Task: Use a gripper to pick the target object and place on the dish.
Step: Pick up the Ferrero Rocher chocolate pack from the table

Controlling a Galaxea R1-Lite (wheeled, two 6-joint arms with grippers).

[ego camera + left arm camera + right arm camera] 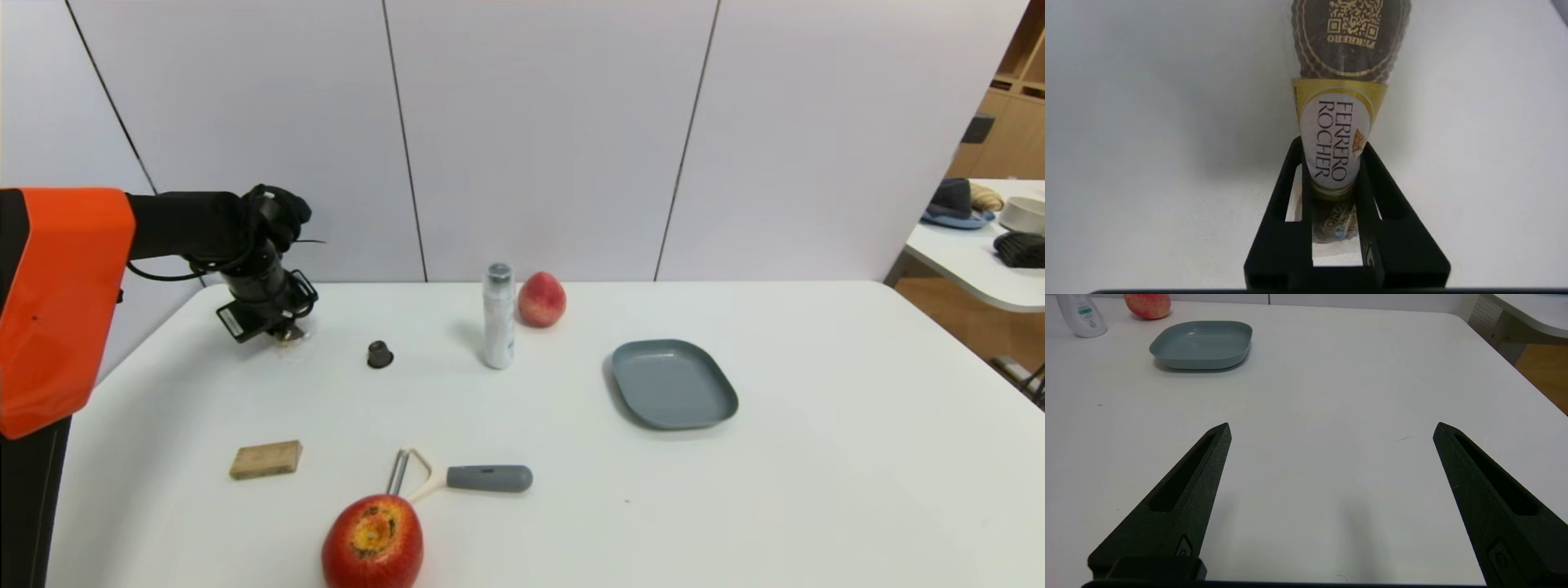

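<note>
Head view: the left pincer (286, 331) is at the white surface's (784, 490) far left; one dish (674, 384), two red fruits (542, 300), one wooden block (265, 460); panelled wall (555, 139) behind.

Left wrist view: pincer closed on one Ferrero Rocher packet (1333, 139).

Right wrist view: right pincer (1333, 430) wide open, empty, above the surface.

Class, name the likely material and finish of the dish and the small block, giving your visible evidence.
Shallow grey-blue rounded dish: probably moulded plastic with a satin finish, judging by its even colour and faint highlight; glazed ceramic remains possible.

Small tan rectangular block: apparently wood, matt and unpainted, judging by its natural tan colour and dull surface.
</note>
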